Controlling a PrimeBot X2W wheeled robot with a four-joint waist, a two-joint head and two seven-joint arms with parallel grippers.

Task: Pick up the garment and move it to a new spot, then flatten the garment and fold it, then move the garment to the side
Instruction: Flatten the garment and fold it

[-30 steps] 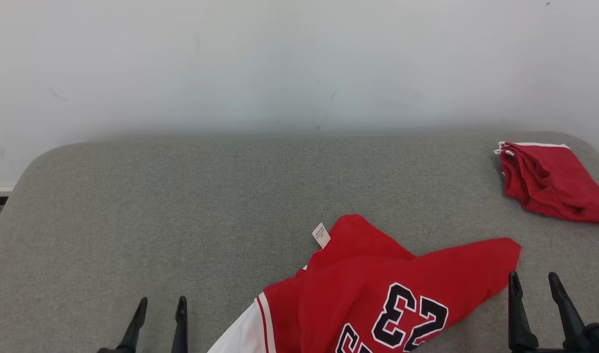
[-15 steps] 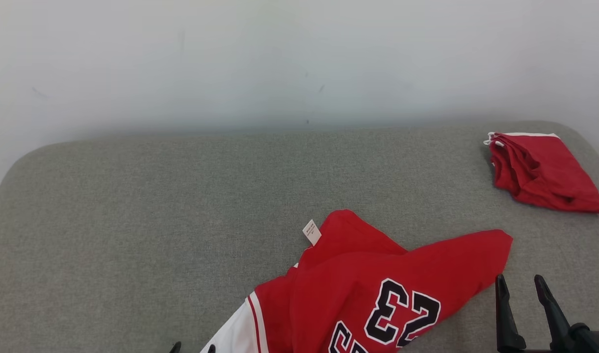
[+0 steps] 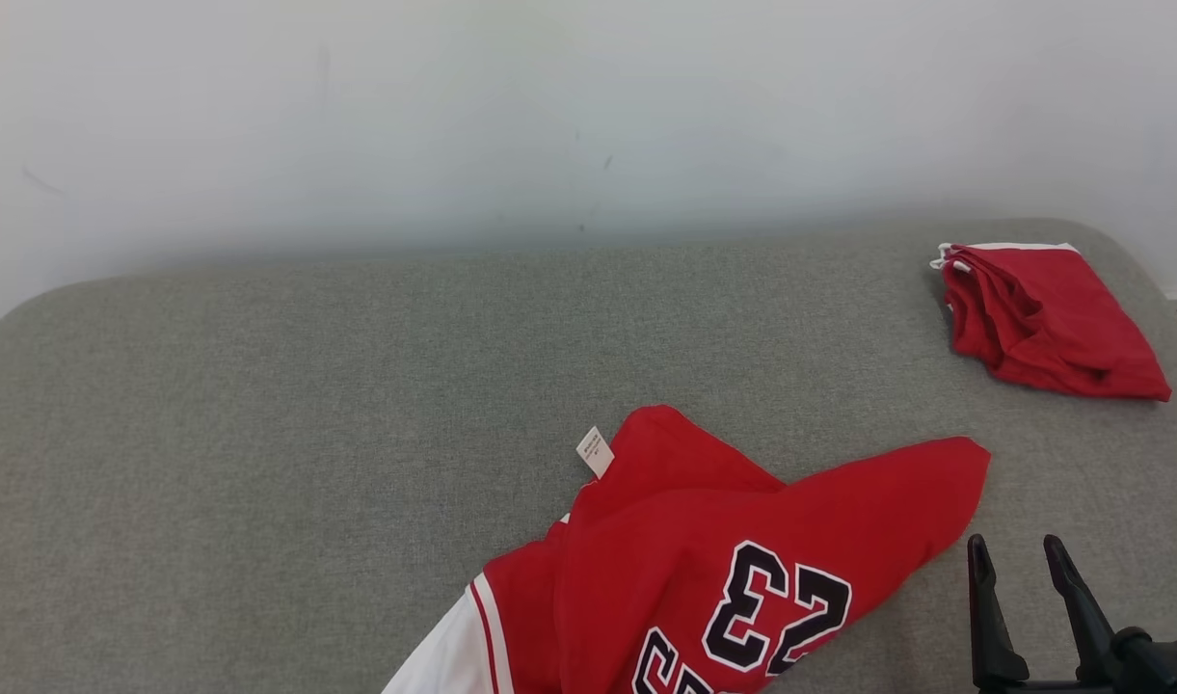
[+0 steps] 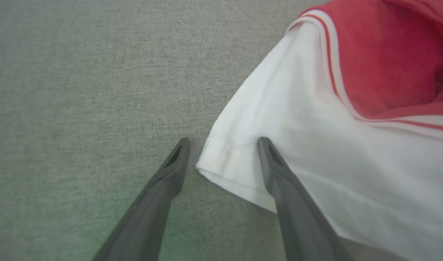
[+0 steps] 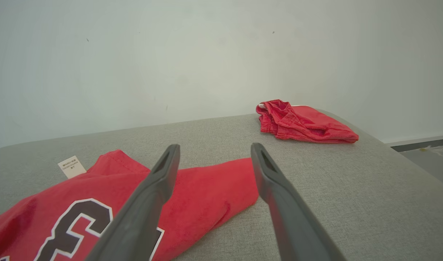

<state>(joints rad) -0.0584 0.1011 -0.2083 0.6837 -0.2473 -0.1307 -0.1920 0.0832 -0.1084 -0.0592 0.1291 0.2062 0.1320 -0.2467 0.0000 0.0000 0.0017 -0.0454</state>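
Item: jersey (image 3: 742, 540), crumpled on grey pad (image 3: 260, 434), long axis running my left to right. My left gripper (image 4: 223, 143): jaws wide, straddling white sleeve (image 4: 279, 119) hem, nothing held; nearer arm. My right gripper (image 3: 1014, 545): wide, empty, just right of red corner (image 3: 959, 463).

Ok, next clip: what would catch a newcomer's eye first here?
The crumpled red jersey with a black 23, lying at the near edge of the grey surface, stands out first. Next comes the folded red garment at the far right corner. In the left wrist view, the open left gripper has its fingers either side of the white sleeve corner.
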